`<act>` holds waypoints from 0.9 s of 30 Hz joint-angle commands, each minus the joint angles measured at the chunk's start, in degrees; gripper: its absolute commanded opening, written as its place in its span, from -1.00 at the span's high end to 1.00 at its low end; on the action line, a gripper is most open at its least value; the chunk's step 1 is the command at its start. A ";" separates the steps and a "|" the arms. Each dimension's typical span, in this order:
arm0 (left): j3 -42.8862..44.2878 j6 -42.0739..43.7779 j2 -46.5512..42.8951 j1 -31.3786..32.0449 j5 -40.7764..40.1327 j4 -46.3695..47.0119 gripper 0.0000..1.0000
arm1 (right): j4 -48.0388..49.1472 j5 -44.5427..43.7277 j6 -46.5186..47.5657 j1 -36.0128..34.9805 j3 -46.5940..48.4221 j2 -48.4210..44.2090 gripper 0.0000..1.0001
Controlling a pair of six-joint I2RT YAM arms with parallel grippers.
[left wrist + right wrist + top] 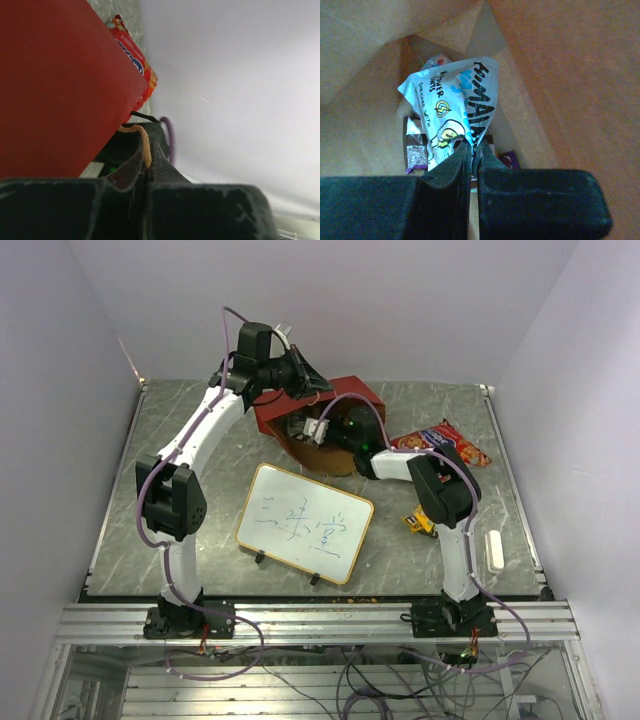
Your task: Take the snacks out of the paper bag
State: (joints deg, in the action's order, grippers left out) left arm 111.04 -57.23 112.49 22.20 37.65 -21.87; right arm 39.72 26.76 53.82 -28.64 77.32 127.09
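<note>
Left gripper is clamped shut on the paper bag's tan string handle. The bag lies on its side at 12 o'clock of the whiteboard. I see the right gripper inside the bag, pinching a silver-blue packet, with a purple packet at its 7 o'clock. The red chip bag sits at the bag's 3 o'clock. A yellow packet is at the whiteboard's 3 o'clock.

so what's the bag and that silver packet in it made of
paper bag: looks like kraft paper, matte brown and fibrous inside, with sharp fold creases. silver packet: probably thin plastic or foil film, shiny, crinkled and printed.
</note>
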 commanded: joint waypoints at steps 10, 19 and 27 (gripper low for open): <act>0.30 -1.84 -1.20 -0.93 1.29 5.07 0.86 | 5.38 -5.33 -7.60 -2.65 -23.25 -22.34 1.00; -4.79 -1.30 -3.71 -0.40 -1.52 8.36 0.86 | -15.25 -16.63 -29.71 -3.79 -30.62 -44.40 1.00; -10.13 -3.64 -5.44 -0.27 -1.62 13.34 0.86 | -43.29 -21.04 -44.55 -3.92 -31.70 -63.34 1.00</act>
State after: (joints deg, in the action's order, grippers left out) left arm 101.23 -60.25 109.34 21.61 36.40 -12.84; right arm 14.04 9.19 19.92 -32.34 46.04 71.07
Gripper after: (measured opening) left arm 0.076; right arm 0.029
